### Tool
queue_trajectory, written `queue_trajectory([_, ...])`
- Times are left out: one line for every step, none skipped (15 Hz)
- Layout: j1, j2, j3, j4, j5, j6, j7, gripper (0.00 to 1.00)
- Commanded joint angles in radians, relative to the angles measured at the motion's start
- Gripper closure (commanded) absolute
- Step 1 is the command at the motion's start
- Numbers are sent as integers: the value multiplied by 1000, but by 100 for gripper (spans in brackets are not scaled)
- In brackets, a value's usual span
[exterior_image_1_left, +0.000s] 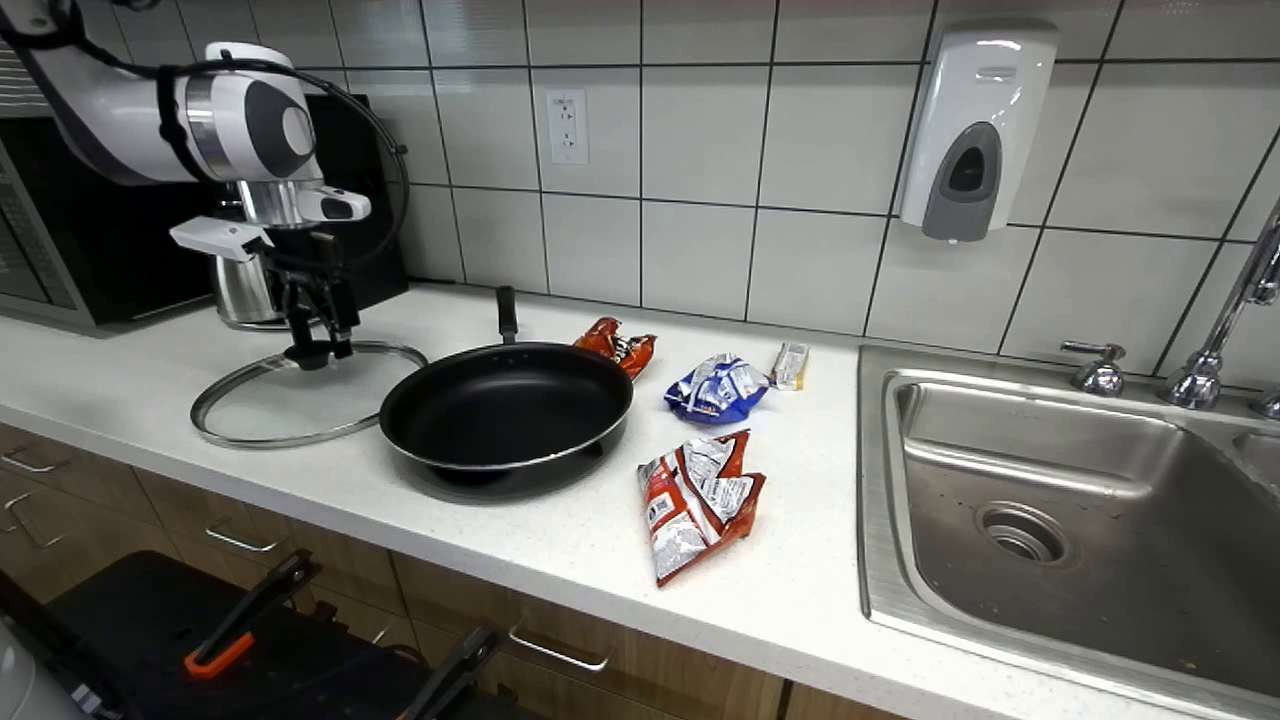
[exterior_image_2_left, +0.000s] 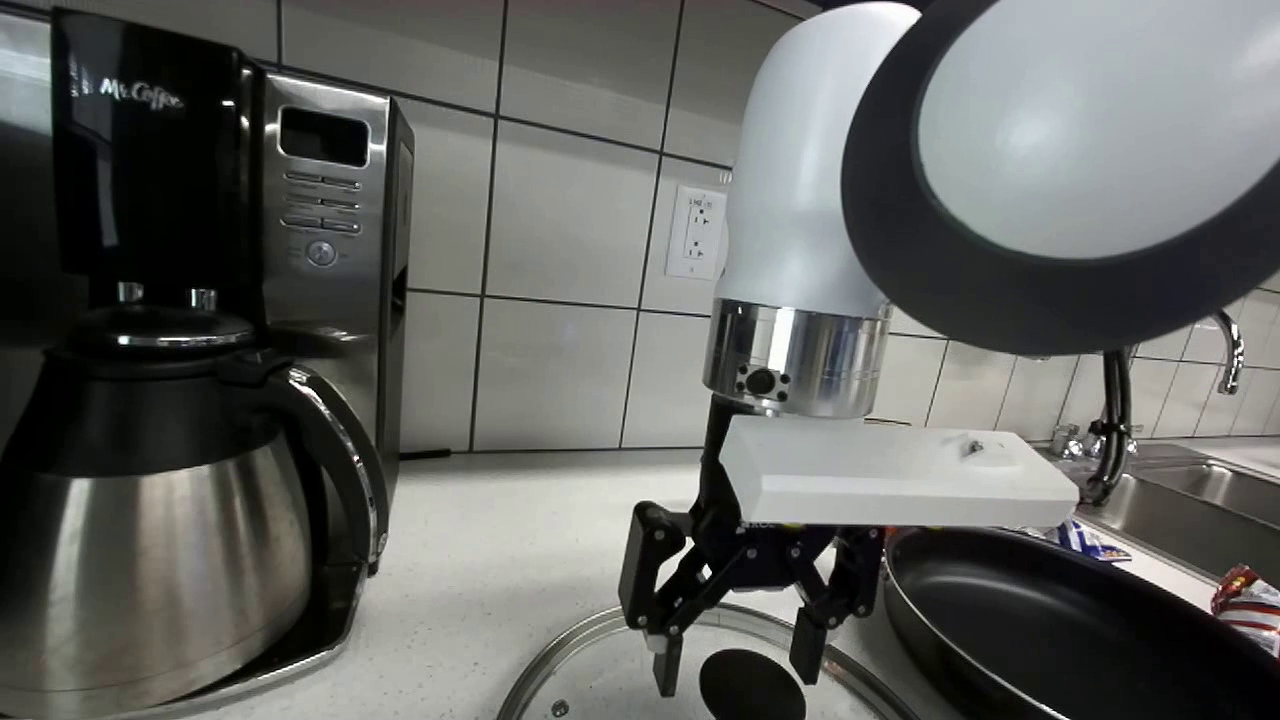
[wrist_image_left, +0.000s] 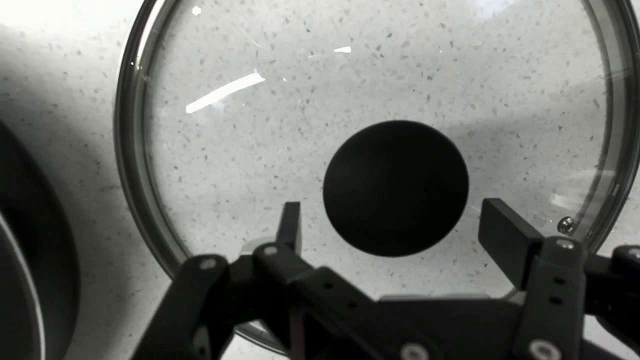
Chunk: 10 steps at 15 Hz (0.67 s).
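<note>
My black two-fingered gripper (wrist_image_left: 391, 202): fingers spread wide, round black knob (wrist_image_left: 396, 189) between them in wrist view, gap showing either side. Knob tops clear glass lid (exterior_image_1_left: 300, 408) with metal rim, lying on white speckled counter (exterior_image_1_left: 560, 545), near front edge. Black round frying pan (exterior_image_1_left: 505, 410) just beside, handle (exterior_image_1_left: 507, 315) toward back edge. Crumpled red-and-silver bag (exterior_image_1_left: 700, 500) between pan and stainless sink (exterior_image_1_left: 880, 500).

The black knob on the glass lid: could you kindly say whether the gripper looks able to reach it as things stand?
Probably yes: the gripper stands open over the glass lid, with free space either side of the black knob and nothing visible in the way.
</note>
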Motion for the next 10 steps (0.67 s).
queue_trajectory([5, -85, -4, -37, -1, -16, 23, 0])
queue_trajectory([3, -99, -3, -40, -1, -18, 23, 0])
queue_trajectory([-1, -116, -3, -44, -1, -19, 22, 0])
queue_trajectory([-5, -132, -1, -47, -1, -21, 20, 0])
queue_trajectory([-10, -151, -2, -51, -4, -26, 15, 0])
queue_trajectory([-17, -167, 0, -55, 0, -30, 5, 0])
queue_trajectory([-25, -185, 0, -61, 2, -32, -2, 0])
queue_trajectory([-32, -202, 0, -67, 4, -34, -7, 0])
queue_trajectory([-41, -219, 0, -74, 3, -39, -12, 0])
queue_trajectory([-52, -234, 0, -81, 8, -40, -21, 0])
